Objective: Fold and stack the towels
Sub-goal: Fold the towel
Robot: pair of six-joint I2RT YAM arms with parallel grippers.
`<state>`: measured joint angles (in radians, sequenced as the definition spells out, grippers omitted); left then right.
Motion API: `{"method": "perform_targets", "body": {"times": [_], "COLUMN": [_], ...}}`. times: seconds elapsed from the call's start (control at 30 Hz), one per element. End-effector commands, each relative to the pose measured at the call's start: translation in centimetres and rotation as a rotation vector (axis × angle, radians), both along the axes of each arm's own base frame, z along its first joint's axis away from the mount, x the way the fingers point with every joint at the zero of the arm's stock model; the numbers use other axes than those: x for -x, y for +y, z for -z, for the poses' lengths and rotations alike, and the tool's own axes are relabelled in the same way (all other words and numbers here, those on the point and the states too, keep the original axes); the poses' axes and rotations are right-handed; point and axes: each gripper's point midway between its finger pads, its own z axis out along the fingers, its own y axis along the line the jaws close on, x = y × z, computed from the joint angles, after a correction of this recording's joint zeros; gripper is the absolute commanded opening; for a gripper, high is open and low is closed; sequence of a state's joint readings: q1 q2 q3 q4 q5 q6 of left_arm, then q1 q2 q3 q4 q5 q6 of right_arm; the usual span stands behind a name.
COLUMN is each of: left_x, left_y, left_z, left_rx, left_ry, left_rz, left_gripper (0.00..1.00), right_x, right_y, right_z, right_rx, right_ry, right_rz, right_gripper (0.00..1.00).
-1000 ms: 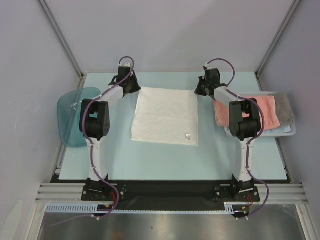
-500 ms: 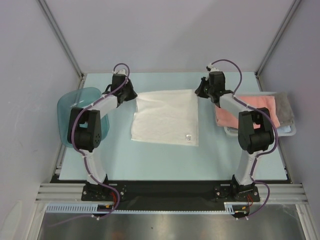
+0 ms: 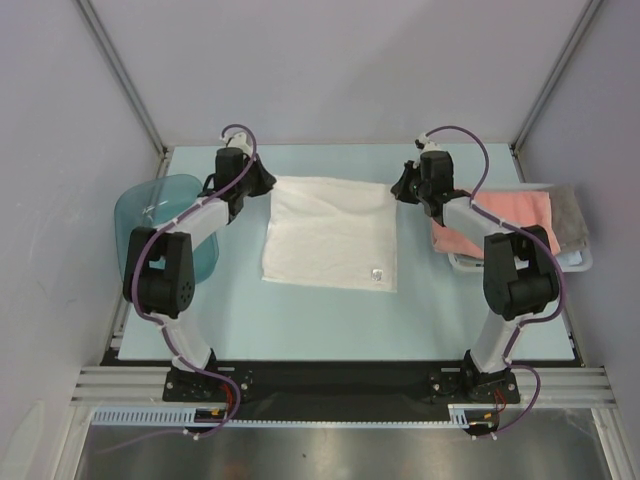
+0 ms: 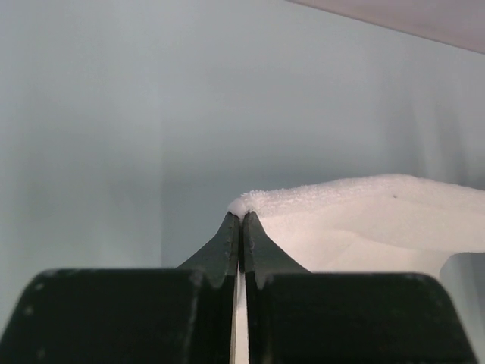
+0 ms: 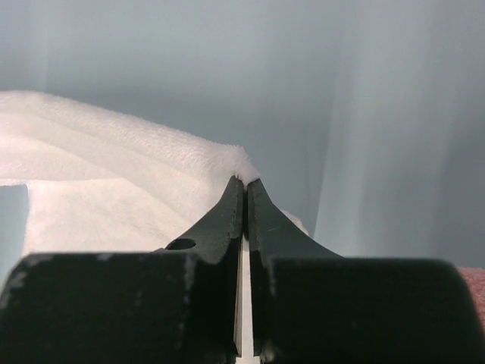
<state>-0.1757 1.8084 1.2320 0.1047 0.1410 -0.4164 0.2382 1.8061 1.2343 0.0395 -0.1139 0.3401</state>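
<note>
Now both grippers pinch the far corners of a white towel

The white towel (image 3: 330, 235) is partly lifted off the table, its near part still lying at the middle of the pale blue tabletop (image 3: 300, 320), toward its far edge. The left gripper (image 4: 240, 220) is clamped on the towel's far left corner, and the right gripper (image 5: 245, 182) is clamped on its far right corner. At the right edge, a salmon-pink towel (image 3: 510, 215) and a grey towel (image 3: 572, 212) sit in a white basket (image 3: 585, 262). A translucent blue tub (image 3: 150, 215) overhangs the left edge.
</note>
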Motion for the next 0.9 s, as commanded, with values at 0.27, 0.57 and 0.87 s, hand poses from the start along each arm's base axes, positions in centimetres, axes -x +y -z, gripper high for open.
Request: {"method": "perform_targets", "body": {"times": [0.27, 0.57, 0.87], "left_x": [-4.0, -5.8, -6.3], "left_y": [-1.9, -1.5, -1.5], "left_z": [-1.0, -0.4, -0.5], "left_rx": [0.034, 0.031, 0.06], "left_ry": [-0.084, -0.1, -0.08], "left_rz": [0.103, 0.082, 0.101], "left_gripper": [0.16, 0.07, 0.41], "right_x": [-3.2, -4.3, -4.3], "right_y": [0.9, 1.4, 1.7], "right_z": [-3.6, -2.9, -2.6], "right_rx": [-0.029, -0.036, -0.037], "right_ry": [-0.13, -0.137, -0.141], "right_rz": [0.009, 0.0, -0.016], "right_gripper": [0.0, 0.0, 0.0]}}
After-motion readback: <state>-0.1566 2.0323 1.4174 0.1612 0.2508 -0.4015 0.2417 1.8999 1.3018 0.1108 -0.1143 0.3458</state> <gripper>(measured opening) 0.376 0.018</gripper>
